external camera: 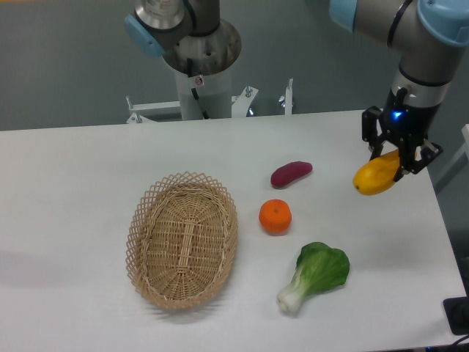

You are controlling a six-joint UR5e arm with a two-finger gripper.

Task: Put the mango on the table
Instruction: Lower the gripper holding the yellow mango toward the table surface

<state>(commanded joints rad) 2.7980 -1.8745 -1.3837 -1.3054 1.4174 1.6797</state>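
Note:
The mango (375, 176) is a yellow-orange oval fruit at the right side of the white table (80, 191). My gripper (396, 160) is shut on its upper right end, with the black fingers (378, 141) on either side. The mango tilts down to the left. Its lower end hangs above the tabletop, but I cannot tell how far.
A round orange (275, 216) and a purple sweet potato (291, 174) lie mid-table. A green bok choy (316, 273) lies at the front right. An oval wicker basket (183, 239) stands left of centre. The robot base (201, 66) is at the back edge.

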